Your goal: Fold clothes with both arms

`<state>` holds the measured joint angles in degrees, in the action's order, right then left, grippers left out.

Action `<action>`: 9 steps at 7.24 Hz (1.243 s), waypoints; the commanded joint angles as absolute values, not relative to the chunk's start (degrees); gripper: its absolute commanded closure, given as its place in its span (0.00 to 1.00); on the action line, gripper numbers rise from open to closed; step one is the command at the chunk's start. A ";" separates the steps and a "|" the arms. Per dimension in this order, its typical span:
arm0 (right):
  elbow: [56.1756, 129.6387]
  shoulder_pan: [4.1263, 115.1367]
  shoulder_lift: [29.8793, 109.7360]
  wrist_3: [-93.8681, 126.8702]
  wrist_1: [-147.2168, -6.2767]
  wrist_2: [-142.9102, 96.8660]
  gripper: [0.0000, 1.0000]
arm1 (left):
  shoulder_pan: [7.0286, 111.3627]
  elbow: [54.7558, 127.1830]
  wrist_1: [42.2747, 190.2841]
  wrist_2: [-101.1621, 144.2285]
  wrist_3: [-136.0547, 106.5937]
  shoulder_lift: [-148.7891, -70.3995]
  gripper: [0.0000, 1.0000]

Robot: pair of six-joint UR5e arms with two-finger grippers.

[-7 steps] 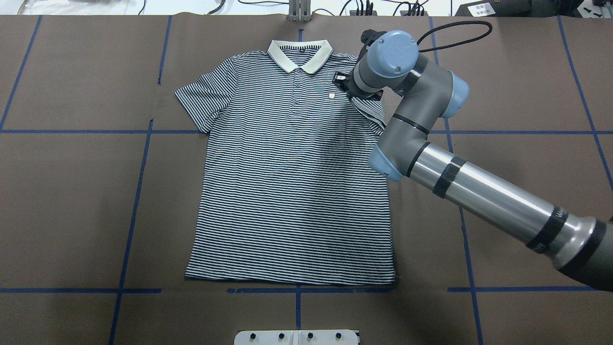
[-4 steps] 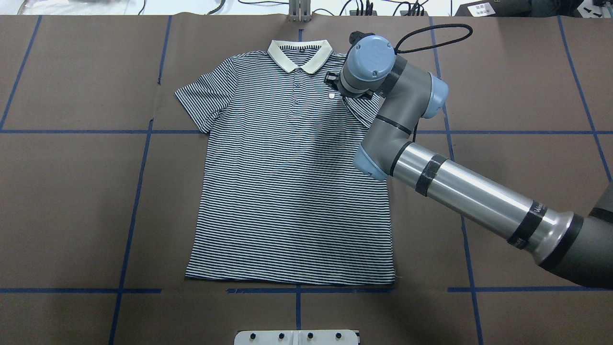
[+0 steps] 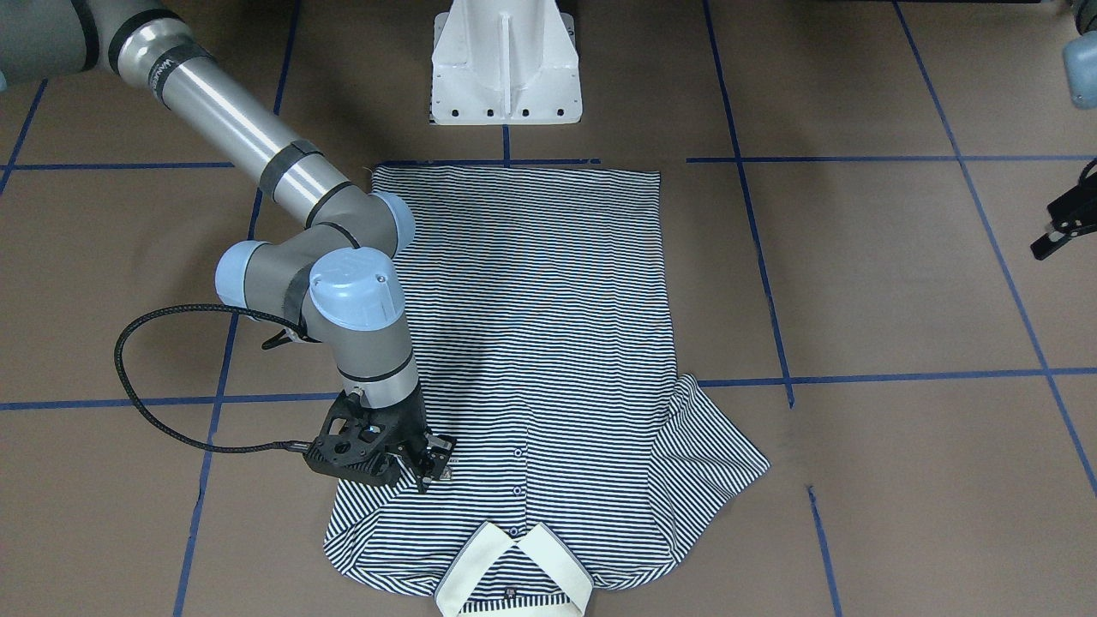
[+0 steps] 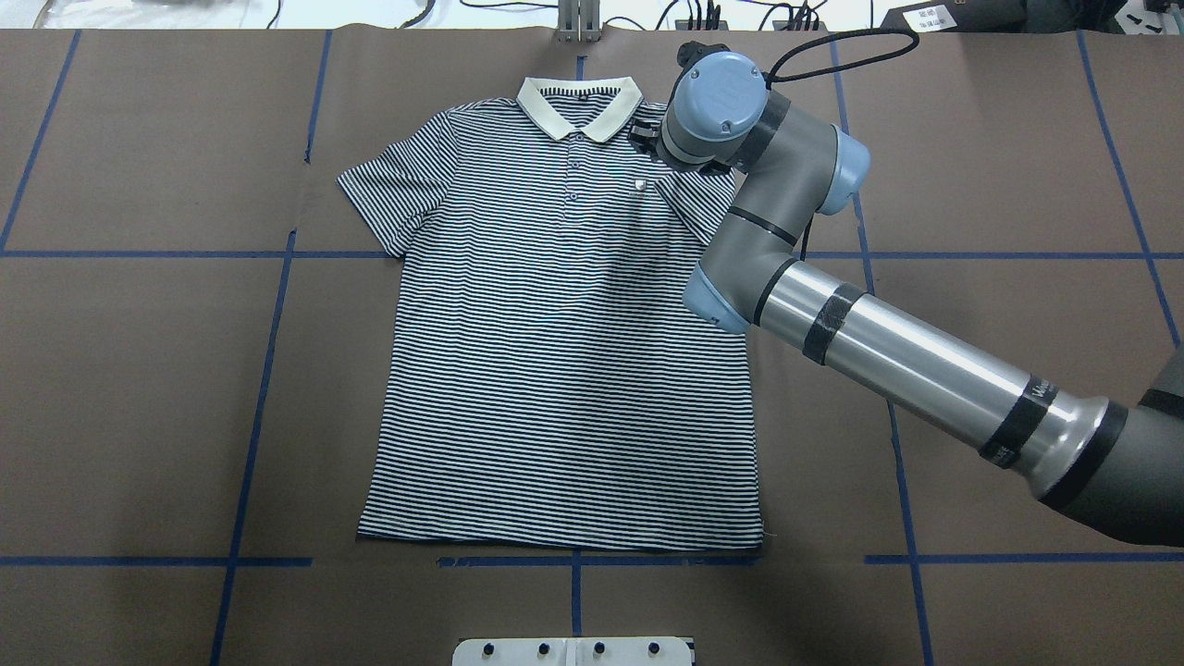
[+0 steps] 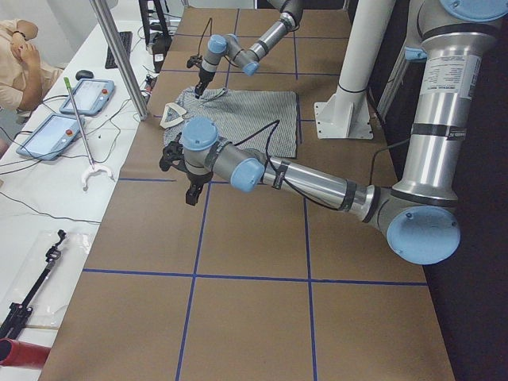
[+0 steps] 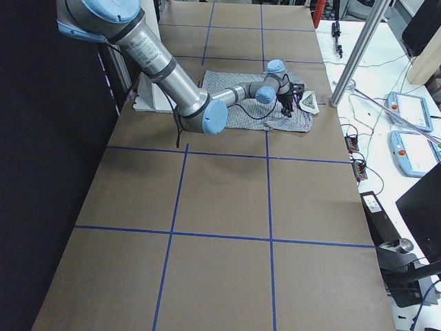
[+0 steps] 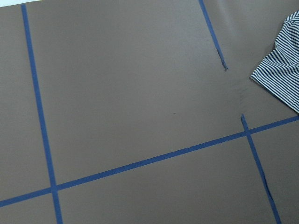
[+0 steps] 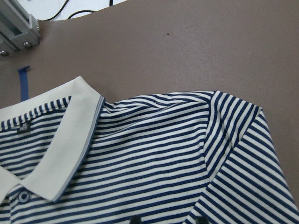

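Two grippers: right gripper [image 3: 422,467] is hovering low on polo shirt [image 4: 564,370], lying flat at centre frame, prob. laying sleeve [image 4: 689,199] inward; grip: cannot tell. Left gripper [image 3: 1063,224] is hanging at right edge, opening unclear.

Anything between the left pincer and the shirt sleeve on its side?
Nothing visible. Between the left pincer and the flat sleeve of the polo shirt lies only bare brown table with blue tape lines.

Right arm [image 4: 888,361] outstretched, wrist down, fingers [image 3: 422,473] apart; left arm [image 5: 317,184] aside.
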<state>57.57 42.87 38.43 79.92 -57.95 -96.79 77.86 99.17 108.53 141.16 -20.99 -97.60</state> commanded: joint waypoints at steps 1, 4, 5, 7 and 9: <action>65.17 46.99 41.89 79.54 -57.92 -103.57 0.00 | 67.63 93.99 115.99 137.49 -36.50 -105.07 0.00; 78.02 61.38 56.99 67.90 -57.39 -125.08 0.00 | 57.68 78.64 116.72 126.51 -47.35 -120.44 0.00; 80.83 65.79 62.09 62.37 -57.31 -130.12 0.00 | 56.44 72.92 120.11 124.91 -48.59 -123.28 0.02; 88.12 67.15 72.02 59.50 -54.78 -131.05 0.00 | 52.41 63.08 127.16 117.20 -55.52 -129.33 0.17; 88.68 67.06 75.75 59.68 -50.46 -131.05 0.00 | 50.90 60.47 127.27 112.18 -55.72 -130.35 0.25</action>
